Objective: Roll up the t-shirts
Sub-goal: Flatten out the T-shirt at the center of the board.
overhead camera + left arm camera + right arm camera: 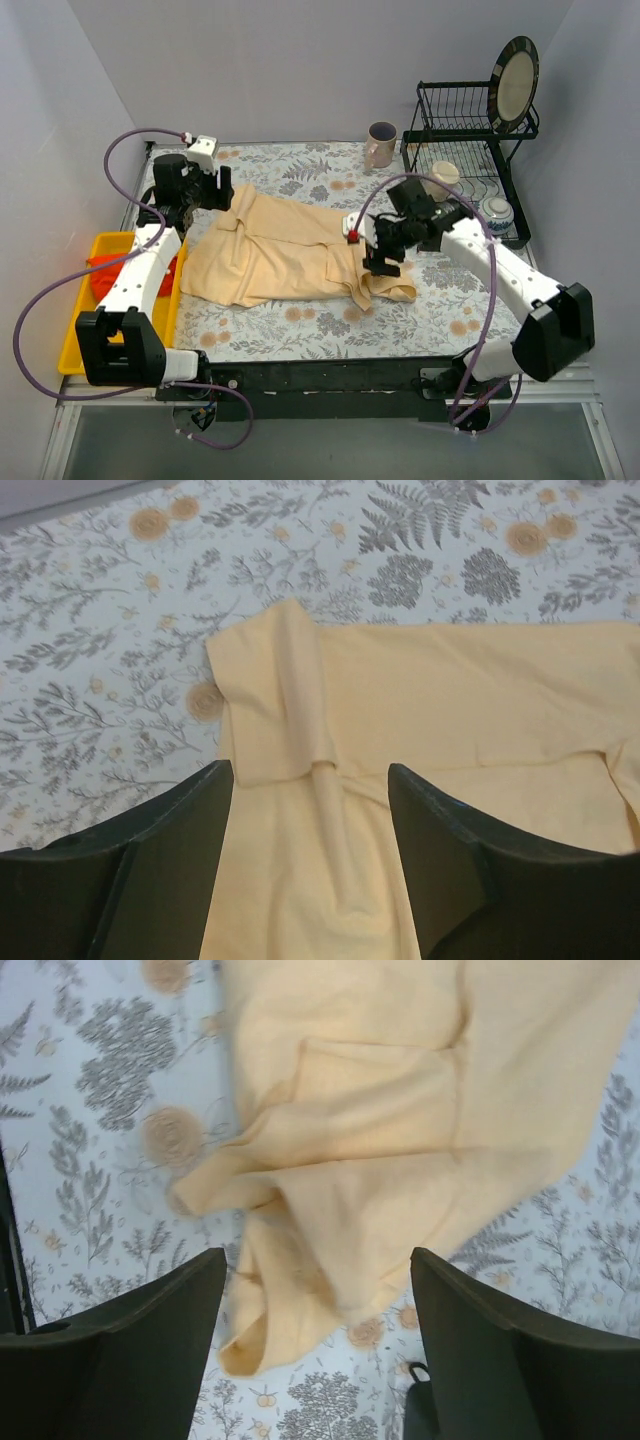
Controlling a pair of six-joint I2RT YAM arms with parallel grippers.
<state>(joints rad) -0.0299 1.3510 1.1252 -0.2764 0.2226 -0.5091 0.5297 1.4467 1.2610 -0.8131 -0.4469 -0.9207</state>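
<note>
- right gripper (315, 1260) hung wide open, holding nothing, over the t-shirt's (285, 255) crumpled right end.
- t-shirt lay spread across the counter's (300, 325) middle.
- left gripper (310, 770) stood agape, empty, above its far-left sleeve.
- mug (381, 145) sat at the far edge.

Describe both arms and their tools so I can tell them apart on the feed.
Both arms match: white shell links on the left arm and right arm, black blocky joints, and a purple cable looping along each. The left tool and right tool have broad, matte black fingers. A small red marker sits by the right tool.
</note>
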